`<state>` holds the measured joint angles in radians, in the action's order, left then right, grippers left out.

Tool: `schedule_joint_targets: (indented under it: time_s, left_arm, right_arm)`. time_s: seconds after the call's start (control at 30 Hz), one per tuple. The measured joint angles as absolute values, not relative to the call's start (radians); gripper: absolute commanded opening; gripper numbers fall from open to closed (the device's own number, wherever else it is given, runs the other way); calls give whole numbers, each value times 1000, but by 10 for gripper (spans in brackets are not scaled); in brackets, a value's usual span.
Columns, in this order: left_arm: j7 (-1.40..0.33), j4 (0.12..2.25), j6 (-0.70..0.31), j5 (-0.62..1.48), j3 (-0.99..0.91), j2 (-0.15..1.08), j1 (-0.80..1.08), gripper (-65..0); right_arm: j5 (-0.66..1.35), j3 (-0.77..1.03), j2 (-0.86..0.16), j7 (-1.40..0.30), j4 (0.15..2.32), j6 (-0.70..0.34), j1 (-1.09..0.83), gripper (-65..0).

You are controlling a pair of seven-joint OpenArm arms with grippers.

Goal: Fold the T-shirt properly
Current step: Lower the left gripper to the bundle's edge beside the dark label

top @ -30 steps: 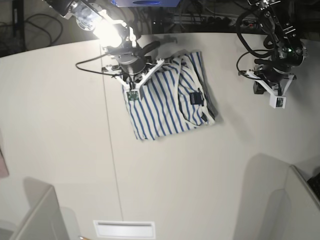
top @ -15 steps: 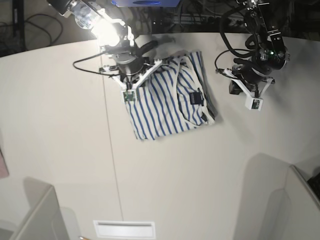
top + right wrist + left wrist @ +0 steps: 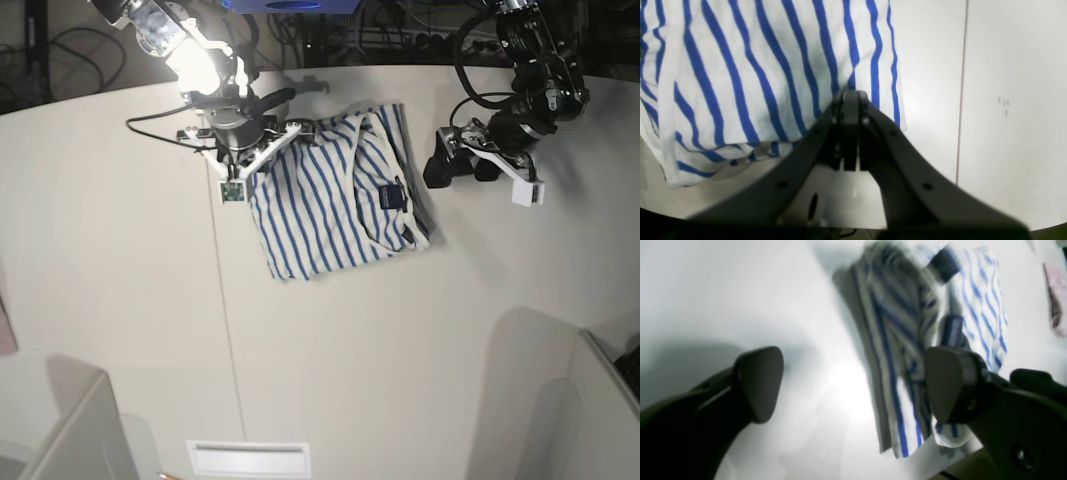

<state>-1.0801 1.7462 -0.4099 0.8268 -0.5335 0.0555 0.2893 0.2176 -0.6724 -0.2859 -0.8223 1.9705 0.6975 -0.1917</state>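
Left hand [image 3: 853, 386] hovers with fingers spread wide just beside the striped T-shirt [image 3: 335, 195], holding nothing. Right hand [image 3: 850, 100] is pressed together above the shirt's edge, which lies crumpled on the white surface [image 3: 400, 340].

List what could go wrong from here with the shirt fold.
1. The right gripper, shut, sits at the T-shirt edge; whether it pinches cloth is unclear, so a pull might slip or drag the whole bundle.
2. The left gripper, open, hangs beside the layered edge by the dark neck label; closing may catch several layers and bunch the fold.
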Motion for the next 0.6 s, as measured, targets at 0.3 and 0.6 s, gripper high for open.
schedule_joint_targets:
  time_s: [0.3, 0.6]
  left_arm:
    - [-1064, 1634, -419, 899, -448, 55, 258, 0]
    - [-1059, 1601, -420, 908, -380, 40, 235, 0]
  right_arm:
    - [218, -671, -285, -826, 1971, 698, -200, -650]
    - [217, -671, -287, -822, 1971, 698, -212, -650]
